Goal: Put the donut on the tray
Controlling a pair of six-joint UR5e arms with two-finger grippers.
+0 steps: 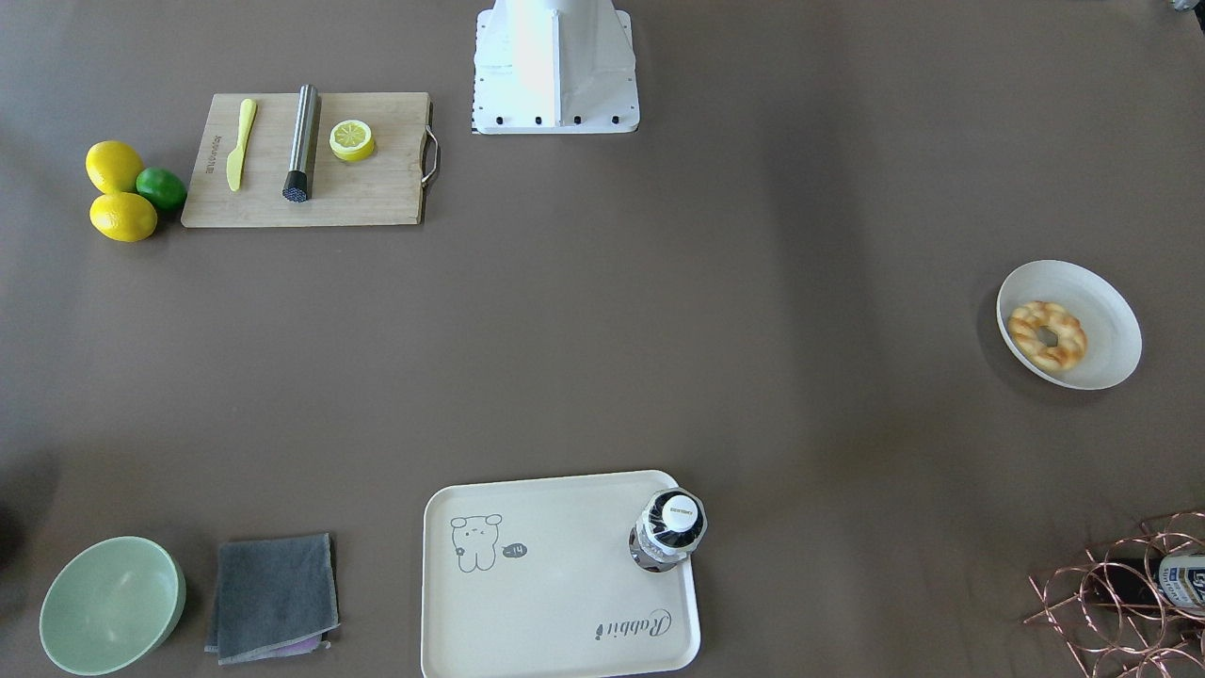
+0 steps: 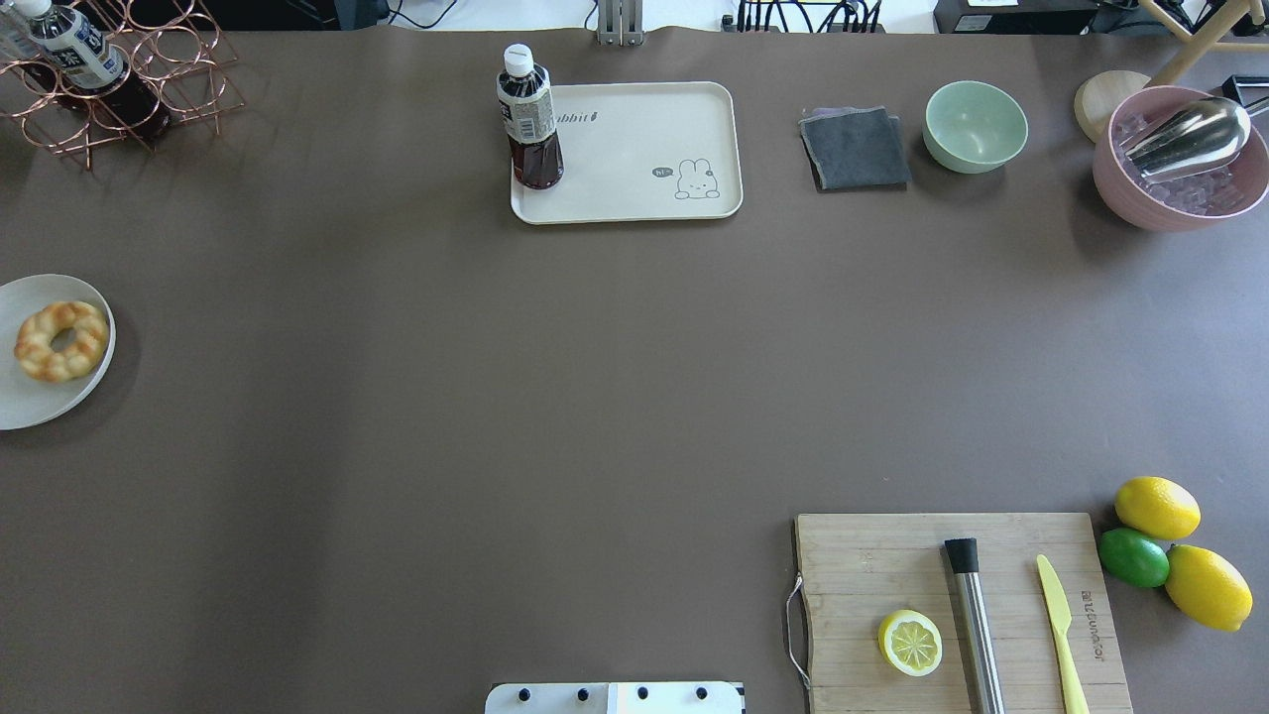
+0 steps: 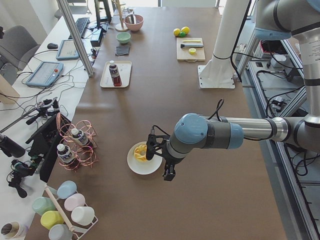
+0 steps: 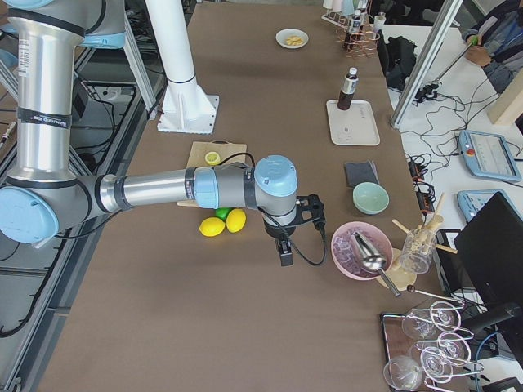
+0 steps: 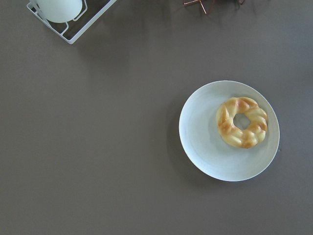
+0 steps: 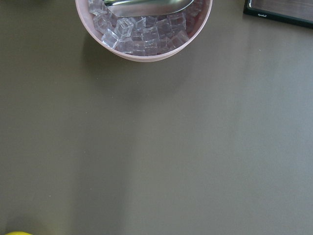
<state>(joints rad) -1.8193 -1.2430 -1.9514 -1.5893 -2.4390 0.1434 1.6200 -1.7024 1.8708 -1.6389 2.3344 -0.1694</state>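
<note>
Golden donut (image 5: 242,122) on plate (image 5: 205,152), left hand (image 3: 168,173) apart

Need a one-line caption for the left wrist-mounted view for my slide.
Left wrist camera looking straight down: the donut lies off-centre on a white plate on the brown table, not yet picked up.
</note>
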